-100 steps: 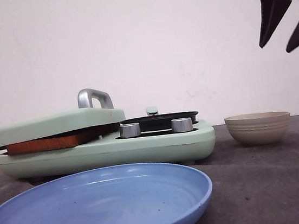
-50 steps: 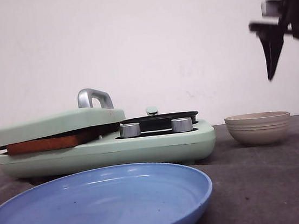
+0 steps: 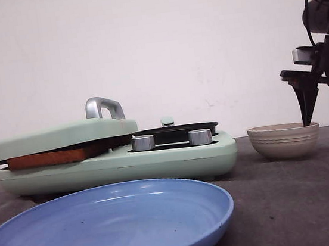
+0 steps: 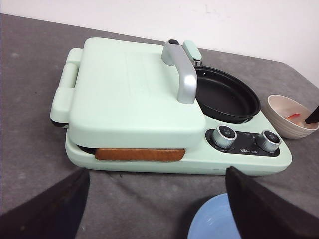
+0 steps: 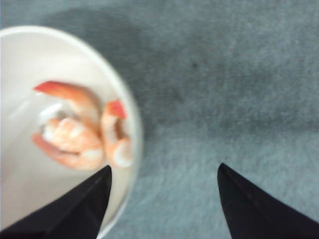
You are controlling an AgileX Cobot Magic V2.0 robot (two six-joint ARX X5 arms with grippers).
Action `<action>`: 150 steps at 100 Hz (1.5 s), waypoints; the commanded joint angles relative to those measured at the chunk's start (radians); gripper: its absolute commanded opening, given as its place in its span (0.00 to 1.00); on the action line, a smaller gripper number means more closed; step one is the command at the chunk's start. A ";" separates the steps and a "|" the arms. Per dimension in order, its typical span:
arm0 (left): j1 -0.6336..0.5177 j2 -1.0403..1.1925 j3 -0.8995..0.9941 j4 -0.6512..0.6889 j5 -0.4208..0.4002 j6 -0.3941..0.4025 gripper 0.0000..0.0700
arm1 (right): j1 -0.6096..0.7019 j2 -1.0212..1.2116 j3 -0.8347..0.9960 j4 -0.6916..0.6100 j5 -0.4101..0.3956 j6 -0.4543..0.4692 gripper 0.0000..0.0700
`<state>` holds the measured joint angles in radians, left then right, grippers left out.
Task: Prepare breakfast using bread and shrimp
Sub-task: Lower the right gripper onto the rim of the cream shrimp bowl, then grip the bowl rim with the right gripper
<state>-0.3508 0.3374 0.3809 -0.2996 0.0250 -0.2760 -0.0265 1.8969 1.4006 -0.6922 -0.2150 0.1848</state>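
The bread shows only as an orange-brown crust edge [image 3: 49, 158] under the shut lid of the mint-green breakfast maker [image 3: 175, 160]; the crust also shows in the left wrist view [image 4: 139, 155]. Pink-orange shrimp [image 5: 75, 134] lie in a beige bowl [image 3: 284, 140], whose rim also shows in the right wrist view [image 5: 135, 124]. My right gripper [image 5: 164, 167] is open and empty, low at the bowl's right side, one finger over the rim, the other outside it. It also shows in the front view [image 3: 327, 116]. My left gripper [image 4: 157, 172] is open and empty, held above the table in front of the maker.
A black pan [image 3: 175, 132] sits in the maker's right half, behind two silver knobs [image 3: 143, 143]. A steel handle [image 3: 103, 106] stands on the lid. A blue plate [image 3: 105, 226] lies nearest the camera on the grey table.
My right gripper has come down from the upper right to the level of the bowl's rim. The maker, plate and bowl have not moved; my left arm has shifted slightly down.
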 commanded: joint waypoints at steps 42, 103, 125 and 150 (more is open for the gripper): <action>-0.003 0.001 0.011 0.007 0.000 0.029 0.67 | 0.018 0.058 0.021 0.069 -0.021 -0.015 0.53; -0.003 0.001 0.011 0.007 -0.002 0.029 0.67 | 0.071 0.139 0.021 0.081 -0.030 -0.006 0.51; -0.003 0.001 0.011 0.007 -0.003 0.029 0.67 | 0.097 0.139 0.021 0.103 -0.029 -0.001 0.20; -0.003 0.001 0.011 0.007 -0.003 0.029 0.67 | 0.103 0.139 0.021 0.109 -0.029 0.021 0.00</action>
<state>-0.3508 0.3374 0.3809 -0.3012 0.0246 -0.2539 0.0673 1.9942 1.4242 -0.5720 -0.2588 0.1989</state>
